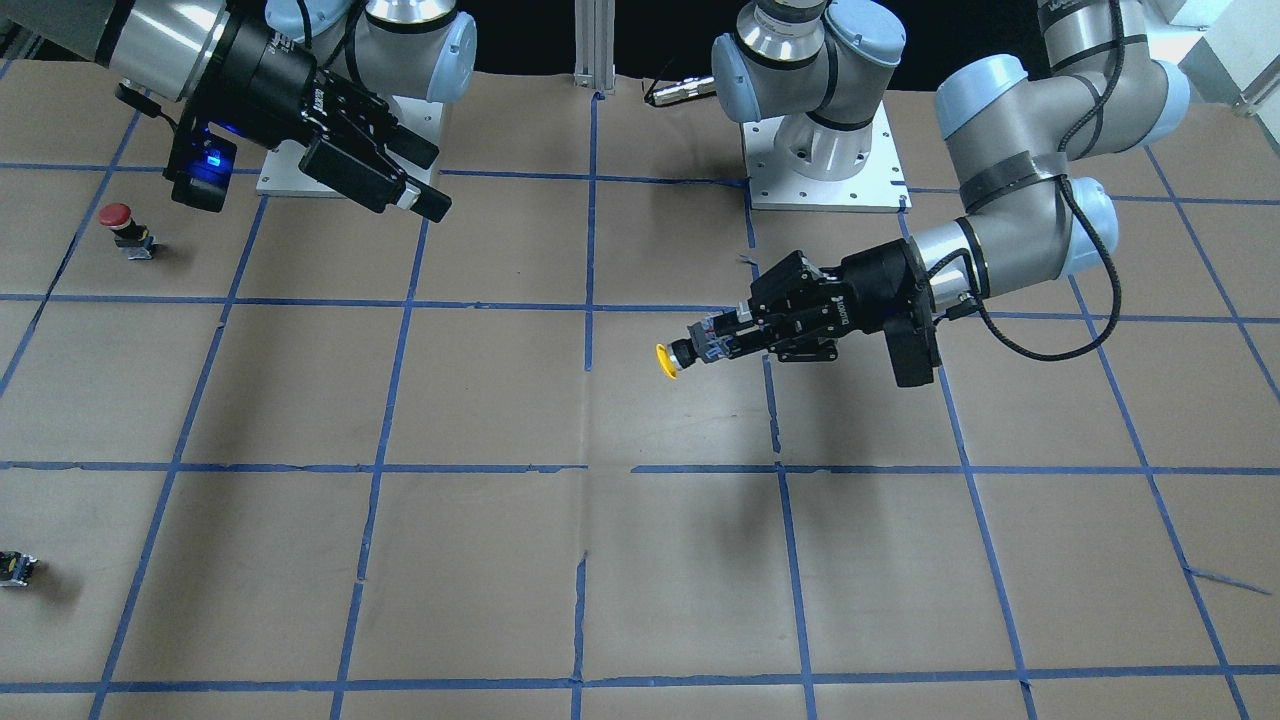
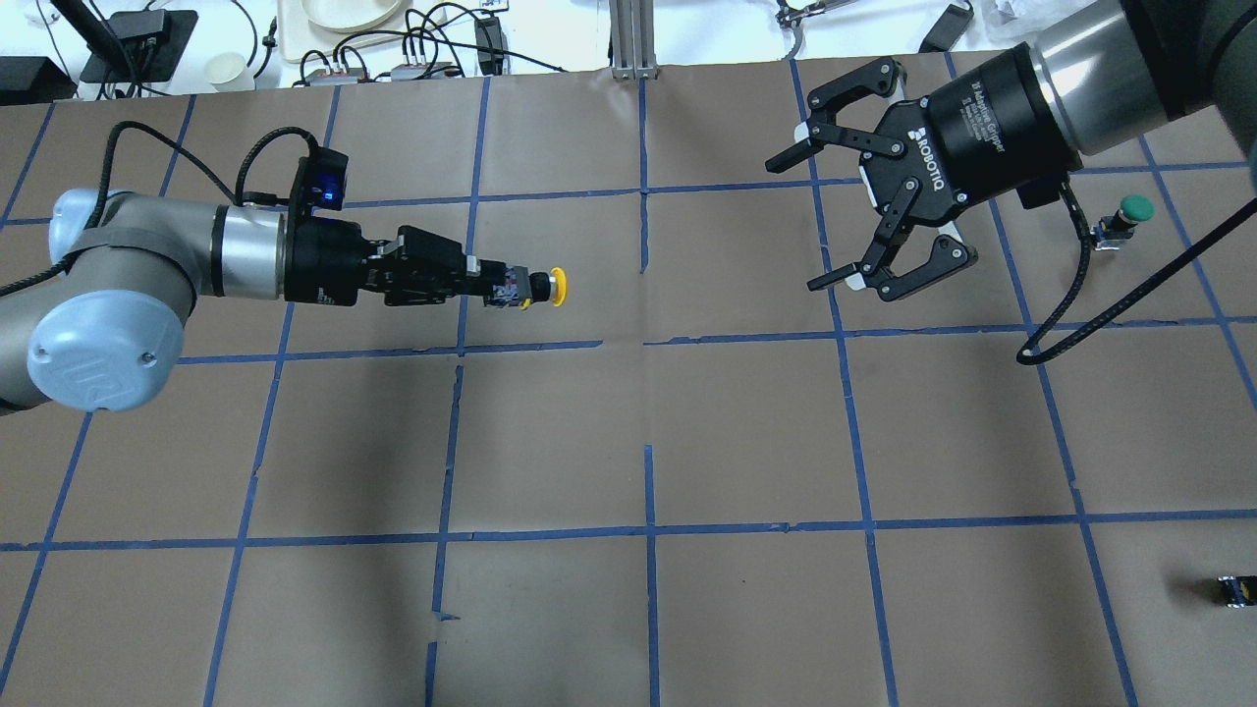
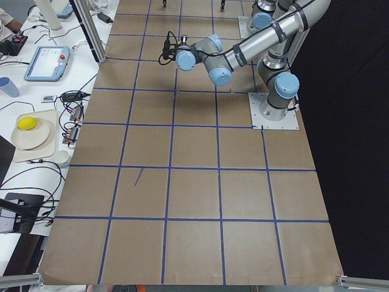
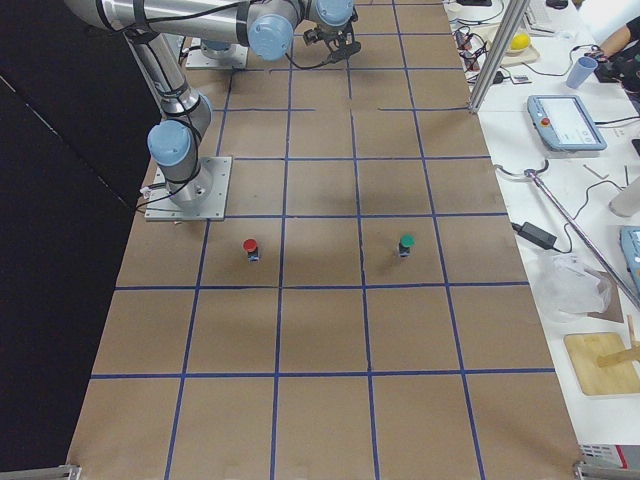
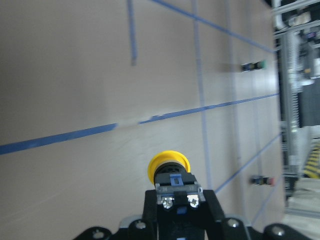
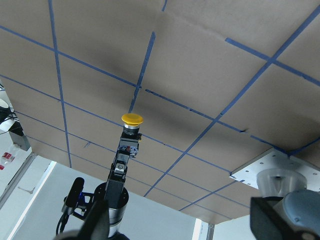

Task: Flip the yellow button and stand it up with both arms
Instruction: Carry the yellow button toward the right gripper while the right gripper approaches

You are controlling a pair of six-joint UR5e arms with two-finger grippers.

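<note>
Left gripper (image 2: 503,286) pinching the yellow button (image 2: 535,288) by its body. The button is held in the air over the table (image 2: 628,442), lying sideways, cap toward the right gripper (image 2: 795,224). Right gripper is spread wide, holds nothing, is up off the table and well apart from the button. Red button (image 1: 120,228) and green button (image 2: 1129,216) stand at the table's right end. On the side bench, a plate (image 3: 39,143) holds a yellow round thing (image 3: 26,123).
</note>
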